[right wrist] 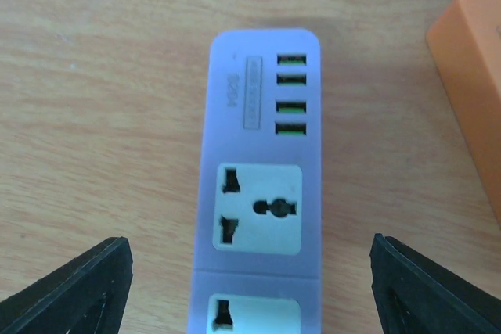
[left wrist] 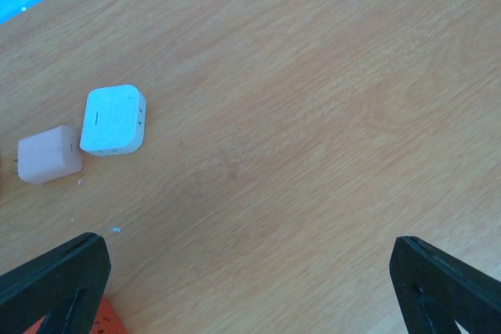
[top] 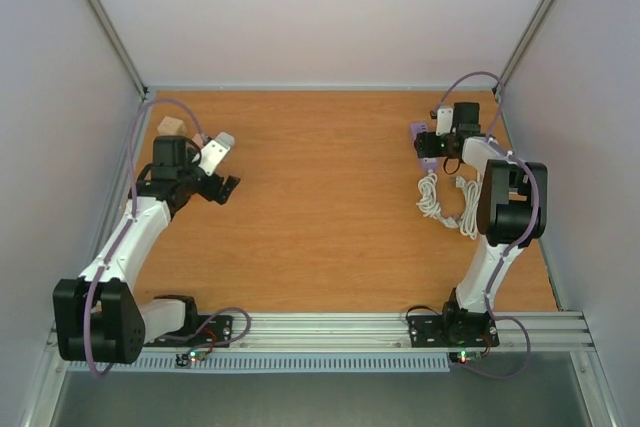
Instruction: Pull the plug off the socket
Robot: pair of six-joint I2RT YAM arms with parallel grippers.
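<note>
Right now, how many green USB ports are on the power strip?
4 USB ports in one column on the power strip: first, second, third, fourth, above the socket. The strip runs out of frame, so more may be hidden.

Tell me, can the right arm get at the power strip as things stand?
Probably yes. The right arm hangs right over the power strip, jaws open on either side of it, nothing between; the orange block lies off to one side.

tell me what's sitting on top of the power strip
Nothing on the part shown: the power strip has its universal socket and four USB ports empty. Its near end runs out of frame, and from above the right arm covers part of it.
</note>
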